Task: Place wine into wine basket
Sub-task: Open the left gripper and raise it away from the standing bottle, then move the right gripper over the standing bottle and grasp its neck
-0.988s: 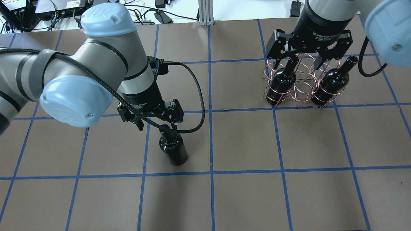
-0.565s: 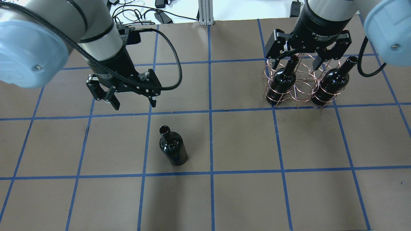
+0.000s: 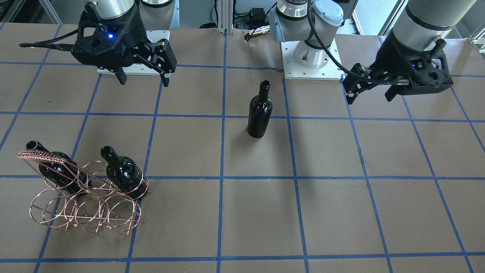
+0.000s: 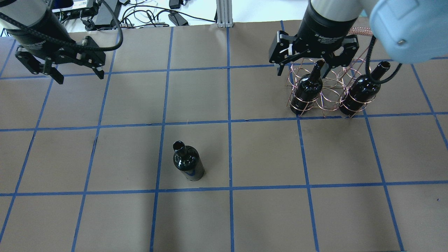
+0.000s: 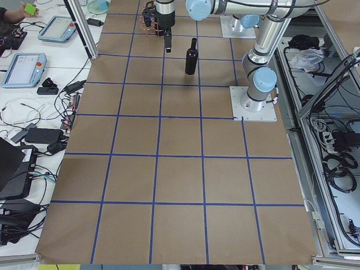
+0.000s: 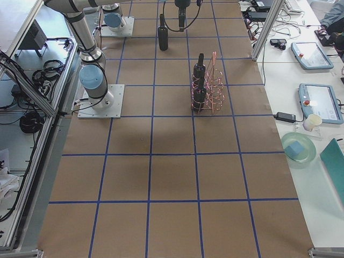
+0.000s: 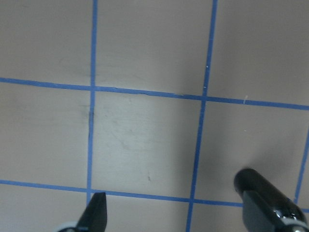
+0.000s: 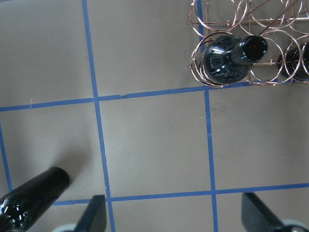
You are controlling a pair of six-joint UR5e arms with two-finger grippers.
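Note:
One wine bottle [image 4: 188, 164] [image 3: 260, 113], glossy black, stands upright and alone on the brown table, with nothing holding it. The copper wire wine basket [image 4: 329, 91] [image 3: 83, 206] sits at the back right and holds two look-alike bottles [image 4: 308, 89] [image 4: 362, 89]. My right gripper [image 4: 304, 70] [image 3: 144, 81] hovers open high over the bare table, short of the basket, gripping nothing. My left gripper [image 4: 80, 77] [image 3: 369, 99] hangs open and empty at the back left, far from the lone bottle. The right wrist view shows that bottle [image 8: 34, 193] at lower left and a basketed one [image 8: 227, 60] at upper right.
Blue tape lines [image 4: 229, 122] grid the table. Cables and electronics [image 4: 140, 14] and an aluminium post [image 4: 224, 14] lie beyond the far edge. Both arm bases [image 3: 310, 57] stand on white plates at the robot's side. Side benches carry tablets [image 6: 314, 102].
My left gripper has left the lone bottle's neck and drawn back to the far left, open. The right gripper has shifted slightly left above the bare table. The bottle stands where it was.

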